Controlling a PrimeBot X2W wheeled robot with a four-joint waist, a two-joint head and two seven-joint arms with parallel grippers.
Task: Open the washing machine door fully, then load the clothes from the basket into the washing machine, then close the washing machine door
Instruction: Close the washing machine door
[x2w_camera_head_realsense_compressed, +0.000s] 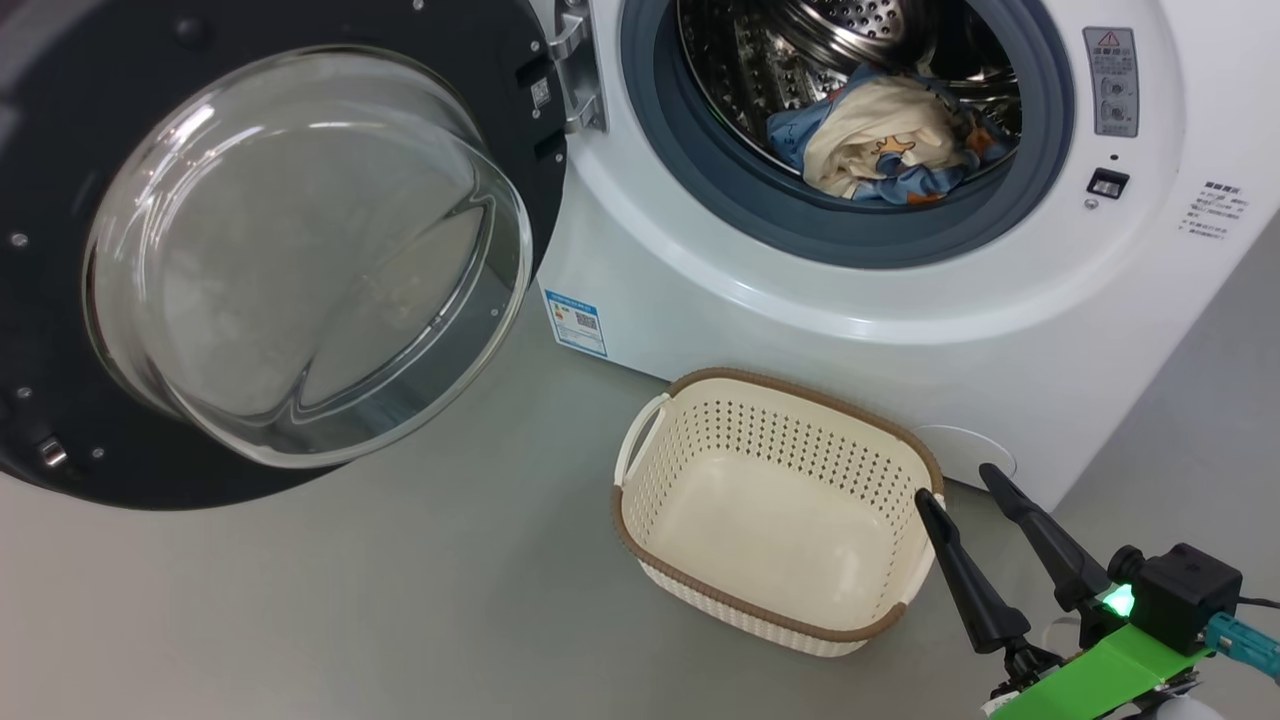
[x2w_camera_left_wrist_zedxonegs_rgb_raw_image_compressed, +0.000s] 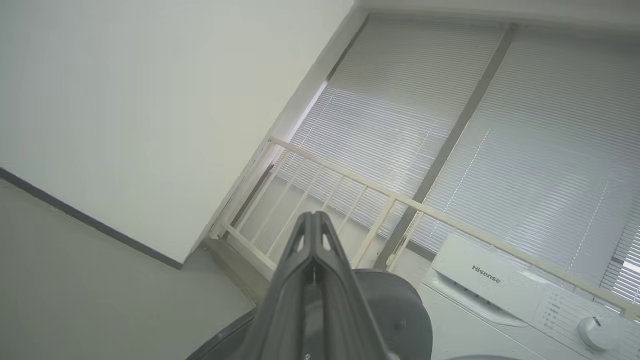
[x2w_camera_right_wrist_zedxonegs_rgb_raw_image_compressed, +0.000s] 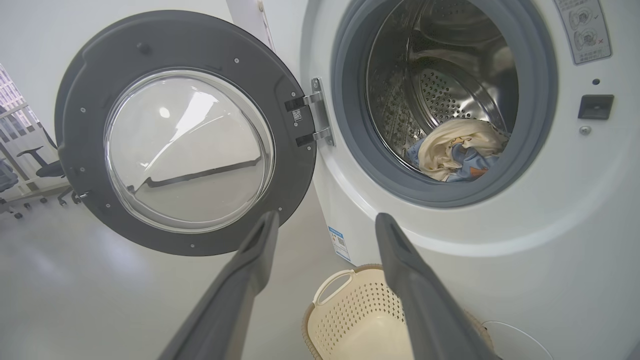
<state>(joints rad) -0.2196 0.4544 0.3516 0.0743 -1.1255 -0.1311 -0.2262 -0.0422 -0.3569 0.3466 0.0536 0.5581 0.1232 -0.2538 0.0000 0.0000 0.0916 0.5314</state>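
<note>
The white washing machine (x2w_camera_head_realsense_compressed: 800, 310) has its round black door (x2w_camera_head_realsense_compressed: 60, 130) swung wide open to the left, the glass bowl (x2w_camera_head_realsense_compressed: 300, 260) bulging toward me. Blue bear-print and cream clothes (x2w_camera_head_realsense_compressed: 880, 140) lie inside the steel drum (x2w_camera_right_wrist_zedxonegs_rgb_raw_image_compressed: 450, 65). The cream basket (x2w_camera_head_realsense_compressed: 780, 395) stands on the floor below the opening, nothing inside. My right gripper (x2w_camera_head_realsense_compressed: 955, 485) is open beside the basket's right rim; in the right wrist view its fingers (x2w_camera_right_wrist_zedxonegs_rgb_raw_image_compressed: 325, 222) frame the basket (x2w_camera_right_wrist_zedxonegs_rgb_raw_image_compressed: 350, 310). My left gripper (x2w_camera_left_wrist_zedxonegs_rgb_raw_image_compressed: 314, 216) is shut, with nothing between its fingers, pointing up past the door's black edge (x2w_camera_left_wrist_zedxonegs_rgb_raw_image_compressed: 400, 310).
Grey floor (x2w_camera_head_realsense_compressed: 300, 600) spreads in front of the machine and left of the basket. In the left wrist view a cream railing (x2w_camera_left_wrist_zedxonegs_rgb_raw_image_compressed: 350, 185), window blinds (x2w_camera_left_wrist_zedxonegs_rgb_raw_image_compressed: 500, 125) and the machine's control panel (x2w_camera_left_wrist_zedxonegs_rgb_raw_image_compressed: 525, 300) appear. An office chair (x2w_camera_right_wrist_zedxonegs_rgb_raw_image_compressed: 45, 155) stands far left.
</note>
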